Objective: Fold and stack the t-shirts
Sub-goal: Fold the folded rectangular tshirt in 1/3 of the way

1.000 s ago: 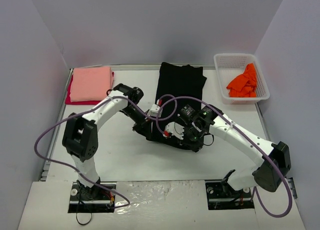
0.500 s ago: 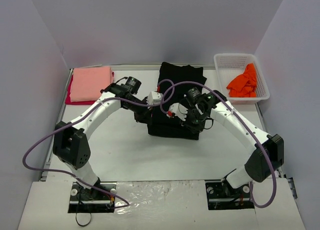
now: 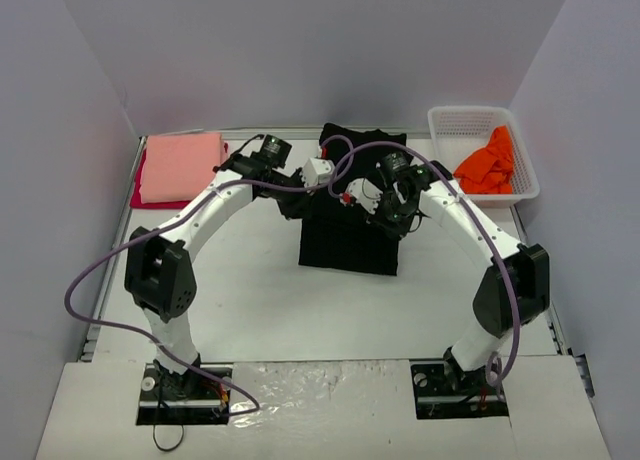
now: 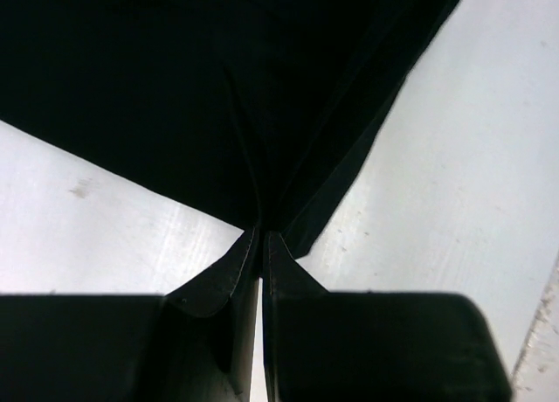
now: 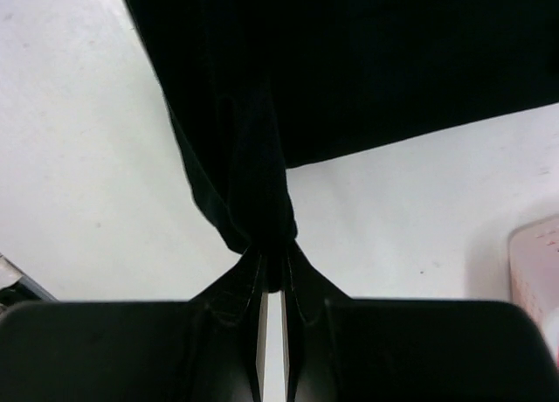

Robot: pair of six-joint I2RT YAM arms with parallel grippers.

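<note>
The black t-shirt lies at the middle back of the table, its near part doubled up toward the far part. My left gripper is shut on its left edge, and the pinched cloth bunches at the fingertips. At the right edge my right gripper is shut on a gathered fold, seen close at the tips. A folded salmon-pink t-shirt rests on a red one at the back left. The orange t-shirt lies crumpled in the basket.
A white mesh basket stands at the back right corner. Grey walls close in the table on three sides. Purple cables loop from both arms over the table. The arm bases sit at the near edge.
Both grippers have moved away from the arm bases toward the back wall, carrying the black shirt's near edge with them. The shirt now lies shorter and neater.
</note>
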